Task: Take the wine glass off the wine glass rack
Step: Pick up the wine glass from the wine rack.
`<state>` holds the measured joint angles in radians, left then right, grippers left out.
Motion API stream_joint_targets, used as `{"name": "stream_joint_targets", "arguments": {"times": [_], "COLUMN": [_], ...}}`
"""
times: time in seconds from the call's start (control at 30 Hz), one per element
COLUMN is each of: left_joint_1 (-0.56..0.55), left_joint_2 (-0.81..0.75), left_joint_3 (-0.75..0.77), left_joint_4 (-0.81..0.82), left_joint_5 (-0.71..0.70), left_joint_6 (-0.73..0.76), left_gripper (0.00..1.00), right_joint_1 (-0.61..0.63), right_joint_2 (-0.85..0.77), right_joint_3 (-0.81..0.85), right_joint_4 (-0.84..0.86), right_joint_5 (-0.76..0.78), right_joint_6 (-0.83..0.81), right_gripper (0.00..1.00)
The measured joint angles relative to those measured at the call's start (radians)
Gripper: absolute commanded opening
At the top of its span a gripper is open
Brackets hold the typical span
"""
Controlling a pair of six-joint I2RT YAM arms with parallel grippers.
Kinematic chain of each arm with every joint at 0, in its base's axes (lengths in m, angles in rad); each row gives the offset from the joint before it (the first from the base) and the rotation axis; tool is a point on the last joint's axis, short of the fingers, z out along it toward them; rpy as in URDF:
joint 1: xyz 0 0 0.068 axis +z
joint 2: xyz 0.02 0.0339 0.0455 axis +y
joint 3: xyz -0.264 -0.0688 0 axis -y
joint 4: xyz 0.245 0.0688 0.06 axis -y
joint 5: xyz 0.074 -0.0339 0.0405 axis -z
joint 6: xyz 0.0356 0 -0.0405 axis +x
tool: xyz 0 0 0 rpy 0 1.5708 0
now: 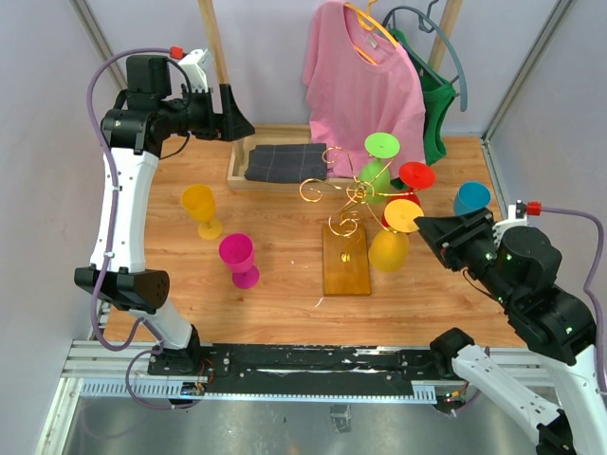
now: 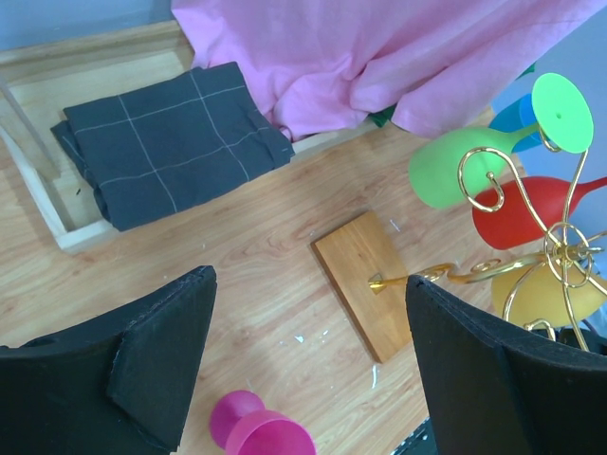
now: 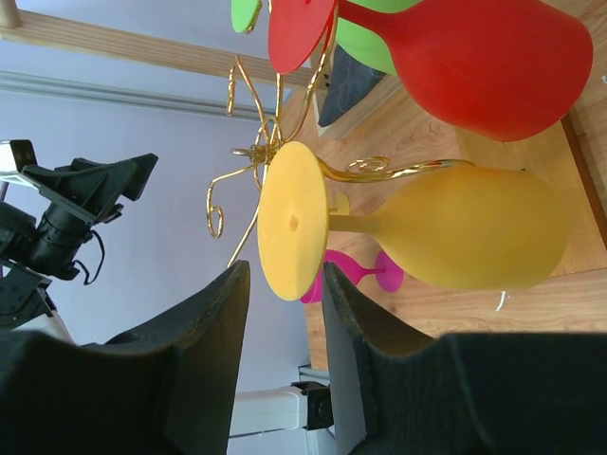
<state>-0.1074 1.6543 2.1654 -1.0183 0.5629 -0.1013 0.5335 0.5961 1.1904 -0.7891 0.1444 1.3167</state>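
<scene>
The wine glass rack is thin gold wire with spiral arms on a brown wooden base. It also shows in the left wrist view and the right wrist view. A green glass, a red glass and a yellow-orange glass hang on it upside down. My right gripper is closing, and its fingertips flank the lower edge of the yellow-orange glass's foot without gripping it. My left gripper is open and empty, held high at the back left.
A yellow glass, a magenta glass and a blue glass stand on the table. A wooden tray holds a folded dark cloth. A pink shirt and a green garment hang behind the rack.
</scene>
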Motion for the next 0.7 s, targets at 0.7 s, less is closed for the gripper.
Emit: {"name": "stream_joint_targets", "arguments": {"times": [0.7], "left_joint_1": [-0.001], "left_joint_2": [0.0], "left_joint_3": [-0.006], "left_joint_4": [0.0], "left_joint_5": [0.0], "left_joint_6": [0.0], "left_gripper": [0.86], "right_joint_1": [0.0], "right_joint_2": [0.004], "right_joint_3": [-0.04], "right_joint_4": [0.041], "right_joint_5": [-0.002], "right_joint_6": [0.045], "right_gripper": [0.01]}}
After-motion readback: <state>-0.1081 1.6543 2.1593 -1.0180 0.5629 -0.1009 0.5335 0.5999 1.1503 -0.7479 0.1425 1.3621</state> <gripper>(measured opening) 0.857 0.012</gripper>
